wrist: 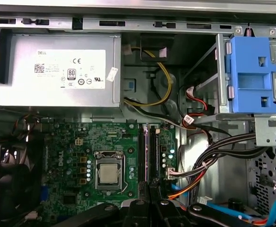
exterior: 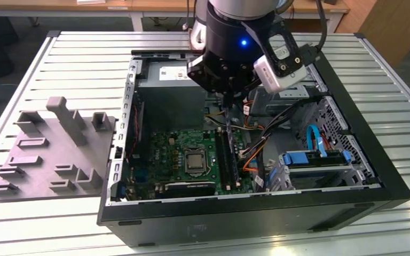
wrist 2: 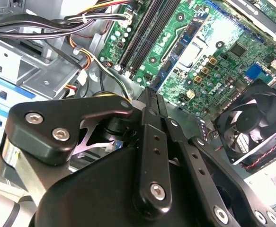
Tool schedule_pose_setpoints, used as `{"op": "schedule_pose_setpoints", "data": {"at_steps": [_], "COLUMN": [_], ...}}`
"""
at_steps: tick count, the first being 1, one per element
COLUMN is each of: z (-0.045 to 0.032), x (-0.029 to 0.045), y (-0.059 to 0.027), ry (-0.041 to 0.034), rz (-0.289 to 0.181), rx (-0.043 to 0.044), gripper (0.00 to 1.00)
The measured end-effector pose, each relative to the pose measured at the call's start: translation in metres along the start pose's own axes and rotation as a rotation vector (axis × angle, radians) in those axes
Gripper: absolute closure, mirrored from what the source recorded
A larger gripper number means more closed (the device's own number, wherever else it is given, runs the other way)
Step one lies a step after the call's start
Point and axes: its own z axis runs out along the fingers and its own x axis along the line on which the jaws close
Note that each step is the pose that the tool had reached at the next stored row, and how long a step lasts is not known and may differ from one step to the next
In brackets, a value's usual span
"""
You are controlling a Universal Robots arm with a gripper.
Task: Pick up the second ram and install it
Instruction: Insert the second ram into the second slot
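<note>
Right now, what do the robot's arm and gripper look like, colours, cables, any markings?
The arm has a silvery-grey section above a black wrist with a small glowing blue light. A silver-white camera module is bracketed to its side, and a black cable runs past it. The gripper is matte black, built from flat link bars with round silver screw heads.

Your exterior view looks steeply down from farther back onto the open computer case point(exterior: 262, 220) on the counter point(exterior: 379, 69). Both wrist views sit close behind the gripper point(wrist 2: 150, 97) point(wrist: 149, 198), facing into the case. You get the motherboard point(exterior: 166, 152) point(wrist 2: 218, 45) point(wrist: 66, 146) in all three.
</note>
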Motion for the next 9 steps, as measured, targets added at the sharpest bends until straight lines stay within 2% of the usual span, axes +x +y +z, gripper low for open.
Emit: {"op": "schedule_pose_setpoints", "data": {"at_steps": [9], "z": [0.0062], "x": [-0.0017], "y": [-0.0006], "ry": [0.0000], "rz": [0.000], "rx": [0.0001], "gripper": [0.88]}}
